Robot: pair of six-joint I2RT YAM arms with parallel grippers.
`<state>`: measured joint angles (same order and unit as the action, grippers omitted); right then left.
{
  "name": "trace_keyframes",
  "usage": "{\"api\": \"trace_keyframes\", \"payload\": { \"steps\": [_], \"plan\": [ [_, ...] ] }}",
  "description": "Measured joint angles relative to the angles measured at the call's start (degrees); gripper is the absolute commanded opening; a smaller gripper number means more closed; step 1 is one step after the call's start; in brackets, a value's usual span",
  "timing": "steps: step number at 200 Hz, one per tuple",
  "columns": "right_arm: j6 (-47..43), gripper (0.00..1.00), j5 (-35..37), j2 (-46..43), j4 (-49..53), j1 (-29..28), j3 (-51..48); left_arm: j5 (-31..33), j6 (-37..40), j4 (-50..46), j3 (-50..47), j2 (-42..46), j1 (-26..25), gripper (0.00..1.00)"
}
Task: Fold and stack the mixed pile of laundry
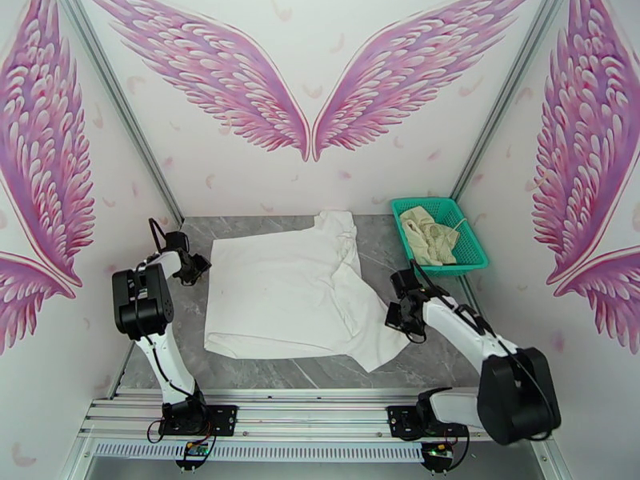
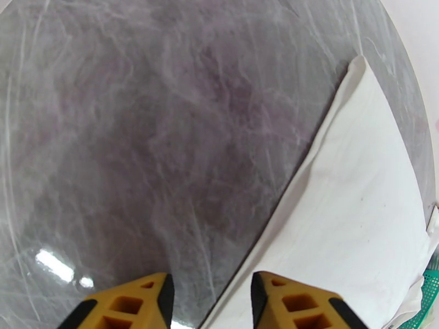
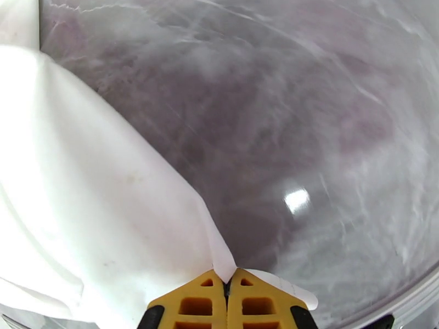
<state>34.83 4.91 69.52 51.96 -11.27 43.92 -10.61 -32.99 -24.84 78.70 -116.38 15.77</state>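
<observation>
Laid flat: white shirt (image 1: pixel 288 290), long axis L-R, collar far-right. R gripper (image 3: pixel 226 279) pinching its edge; L gripper (image 2: pixel 211 289) fingers apart.

Garments numbered two: one white shirt (image 1: pixel 296 298), one cream-beige garment (image 1: pixel 428 234). One teal mesh basket (image 1: pixel 472 246), upper right. Grippers numbered two: left gripper (image 1: pixel 194 272), right gripper (image 1: pixel 410 334).

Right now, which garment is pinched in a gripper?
The large white shirt, clamped in the right gripper; the cream-beige garment lies in the teal mesh basket.

The white shirt (image 3: pixel 99 204) runs past the right wrist view's edge (its tip hidden inside the closed right claw (image 3: pixel 226 276)).
</observation>
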Motion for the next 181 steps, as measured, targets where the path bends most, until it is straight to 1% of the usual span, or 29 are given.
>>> {"api": "trace_keyframes", "payload": {
  "steps": [15, 44, 74, 93, 104, 108, 113, 120, 125, 145, 161, 181],
  "plan": [
    [2.32, 0.0, 0.11, -3.65, 2.25, -0.63, -1.27, 0.15, 0.0, 0.02, -0.24, 1.25, 0.04, 0.44],
    [7.58, 0.0, 0.79, -7.89, 5.27, -1.92, -2.43, 0.48, 0.02, 0.0, -0.85, 4.44, -0.04, 0.44],
    [13.77, 0.0, 2.29, -17.46, 10.08, -2.51, -4.17, 1.05, 0.09, -0.07, -1.29, 7.67, -0.39, 0.45],
    [17.05, 0.0, 2.47, -21.99, 12.5, -2.69, -4.2, 1.29, 0.28, -0.17, -1.49, 9.22, -0.98, 0.45],
    [18.64, 0.14, 2.49, -23.71, 13.7, -2.69, -4.22, 1.36, 0.42, -0.17, -1.51, 9.73, -1.49, 0.45],
    [19.34, 0.22, 2.51, -24.11, 14.03, -2.69, -4.22, 1.36, 0.44, -0.2, -1.51, 9.88, -1.68, 0.45],
    [19.65, 0.29, 2.62, -24.55, 14.47, -2.69, -4.22, 1.36, 0.5, -0.2, -1.53, 10.03, -1.9, 0.45],
    [20.15, 0.36, 2.82, -25.03, 15.17, -2.69, -4.22, 1.4, 0.63, -0.22, -1.55, 10.27, -2.27, 0.46],
    [20.48, 0.39, 2.93, -25.29, 15.74, -2.69, -4.22, 1.44, 0.7, -0.24, -1.57, 10.45, -2.49, 0.46],
    [21.2, 0.44, 3.37, -25.7, 17.09, -3.04, -4.2, 1.79, 1.2, -0.52, -2.12, 11.5, -3.61, 0.46],
    [20.9, 0.45, 3.61, -25.03, 18.12, -3.54, -3.04, 2.56, 1.73, -0.83, -2.86, 12.59, -5.11, 0.46],
    [19.15, 0.45, 4.22, -21.62, 17.57, -5.27, 1.07, 3.26, 2.34, -0.55, -4.04, 13.62, -8.2, 0.46]
  ]
}}
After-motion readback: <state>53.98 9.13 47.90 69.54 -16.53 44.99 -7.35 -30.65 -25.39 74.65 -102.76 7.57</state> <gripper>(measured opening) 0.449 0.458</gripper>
